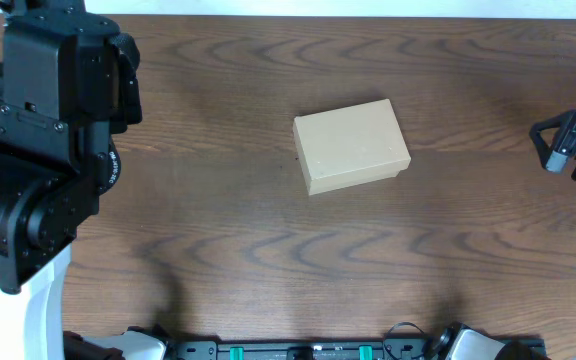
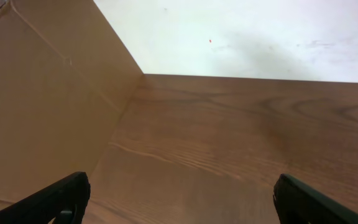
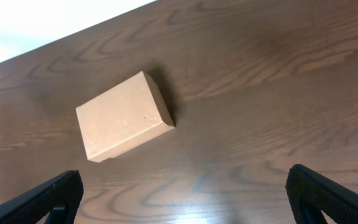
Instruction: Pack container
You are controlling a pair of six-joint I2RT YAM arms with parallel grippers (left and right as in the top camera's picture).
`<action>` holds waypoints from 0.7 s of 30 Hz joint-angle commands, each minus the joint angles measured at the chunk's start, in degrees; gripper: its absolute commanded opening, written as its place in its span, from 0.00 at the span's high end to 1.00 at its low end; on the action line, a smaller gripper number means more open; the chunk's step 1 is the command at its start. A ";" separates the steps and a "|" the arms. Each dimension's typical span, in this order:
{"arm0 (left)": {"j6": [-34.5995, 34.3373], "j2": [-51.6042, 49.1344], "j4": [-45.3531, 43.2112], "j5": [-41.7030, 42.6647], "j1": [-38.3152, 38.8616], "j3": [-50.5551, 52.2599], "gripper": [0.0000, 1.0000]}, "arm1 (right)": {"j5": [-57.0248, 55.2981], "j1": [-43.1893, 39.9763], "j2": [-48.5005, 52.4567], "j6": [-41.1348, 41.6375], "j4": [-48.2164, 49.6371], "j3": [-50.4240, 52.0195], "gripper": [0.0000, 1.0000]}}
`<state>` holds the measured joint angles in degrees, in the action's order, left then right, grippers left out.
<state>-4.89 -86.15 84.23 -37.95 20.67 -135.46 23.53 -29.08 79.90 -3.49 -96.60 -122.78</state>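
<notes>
As it lies shut, the container (image 1: 352, 144) is smooth rectangular cardboard.

Box (image 1: 352, 144): small, rectangular, tan cardboard, plain faces. Lid shut, flat on top. Lies flat on wood table, just right of centre in overhead frame, slightly rotated, long side rising toward right. Right wrist view (image 3: 124, 116): left of centre, one corner pointing to upper right. Nothing touching it.

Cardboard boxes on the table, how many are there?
1. The small tan-brown rectangular cardboard box lies closed near the middle of the dark wooden table. The left arm hides part of the table, and the tan panel beside it might be another.
</notes>
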 commanded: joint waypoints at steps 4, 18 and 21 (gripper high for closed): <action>-0.46 -0.22 0.20 -1.03 -0.17 -0.20 0.05 | -1.11 4.37 -6.82 -0.74 8.72 0.17 0.01; -0.46 -0.22 0.20 -1.03 -0.17 -0.20 0.05 | -10.91 14.25 -27.39 -1.77 42.47 19.65 0.01; -0.46 -0.22 0.22 -1.03 -0.17 -0.20 0.05 | -10.84 15.89 -33.27 -1.70 53.07 30.88 0.01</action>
<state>-4.91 -86.15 84.20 -37.95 20.67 -135.46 14.31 -14.76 49.69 -4.91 -47.33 -100.18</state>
